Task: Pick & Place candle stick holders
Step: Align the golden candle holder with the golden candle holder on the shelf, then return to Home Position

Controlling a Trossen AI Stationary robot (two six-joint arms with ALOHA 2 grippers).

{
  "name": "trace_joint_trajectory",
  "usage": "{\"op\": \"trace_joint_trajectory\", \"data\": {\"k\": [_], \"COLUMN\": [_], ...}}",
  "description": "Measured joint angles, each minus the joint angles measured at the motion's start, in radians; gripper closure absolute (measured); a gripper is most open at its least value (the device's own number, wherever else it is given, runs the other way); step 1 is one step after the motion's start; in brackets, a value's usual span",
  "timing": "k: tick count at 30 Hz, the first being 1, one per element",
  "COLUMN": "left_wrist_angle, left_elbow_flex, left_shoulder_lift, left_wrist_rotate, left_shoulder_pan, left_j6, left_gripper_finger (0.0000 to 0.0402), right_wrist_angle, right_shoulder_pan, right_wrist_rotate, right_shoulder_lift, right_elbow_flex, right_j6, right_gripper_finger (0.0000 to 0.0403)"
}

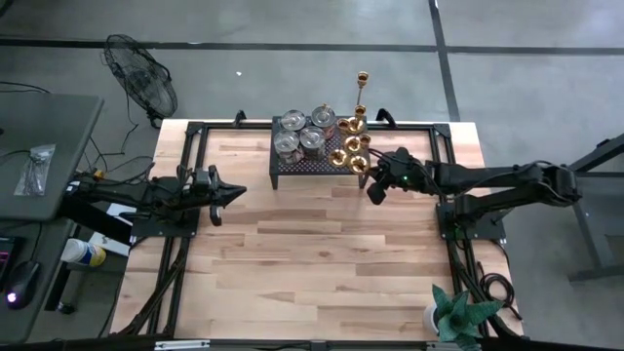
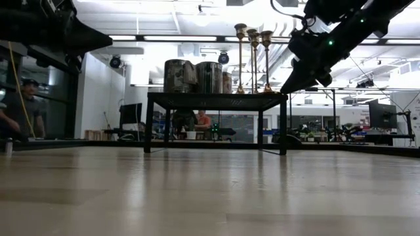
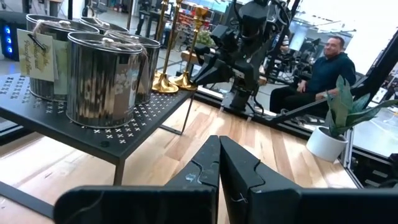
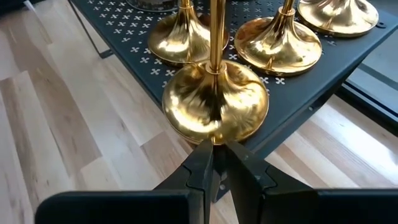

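Progress: by my judgement the task is at its end; no holder stands on the wooden table (image 1: 292, 244).
Brass candlesticks (image 1: 351, 146): four of them stand close together on the right end of the black perforated stand (image 1: 317, 168); one is tall and slender.
Silvery cups (image 1: 302, 136): four squat round cups are grouped on the left part of the same stand, touching or almost touching each other.
Right gripper (image 4: 214, 163): its jaws are closed and empty; the tips are just at the stand's edge, in front of the round base of the nearest brass candlestick (image 4: 214, 102). I cannot tell if they touch it.
Left gripper (image 1: 234, 193): jaws closed, holding nothing; it waits over the left side of the table, well apart from the stand.
Left to do: no holder is left to be placed; only the right arm has to draw back.
Potted plant (image 1: 458, 314): at the table's near right corner, not involved.
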Motion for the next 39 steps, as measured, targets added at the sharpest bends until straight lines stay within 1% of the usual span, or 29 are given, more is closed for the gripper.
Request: {"op": "trace_joint_trajectory", "data": {"k": [8,20,24,29,33,36,39], "left_wrist_angle": [-0.009,-0.015,-0.03,-0.097,-0.062,-0.056,-0.023], "left_elbow_flex": [0.0,0.0,0.0,0.0,-0.033,-0.078,-0.135], "left_shoulder_lift": [0.0,-0.001,-0.017,-0.048,-0.077,-0.103,-0.138], "left_wrist_rotate": [0.0,-0.008,-0.01,-0.013,-0.013,-0.014,-0.011], "left_shoulder_pan": [0.0,0.0,0.0,0.0,0.0,0.0,0.0], "left_j6": [0.0,0.0,-0.002,-0.026,-0.027,-0.065,-0.105], "left_gripper_finger": [0.0401,0.0401,0.0401,0.0401,0.0401,0.0401,0.0401], "right_wrist_angle": [0.037,0.03,-0.016,-0.115,-0.148,-0.097,0.02], "right_shoulder_pan": [0.0,0.006,0.028,0.08,0.115,0.128,0.128], "right_wrist_rotate": [0.01,0.007,0.003,0.001,-0.026,-0.049,-0.103], "right_shoulder_lift": [0.029,0.019,-0.037,-0.142,-0.22,-0.276,-0.341], "right_elbow_flex": [0.0,0.0,0.0,0.0,0.0,-0.029,-0.118], "right_j6": [0.0,0.005,0.041,0.057,0.031,0.018,0.044], "right_gripper_finger": [0.0367,0.0367,0.0367,0.0367,0.0367,0.0367,0.0367]}}
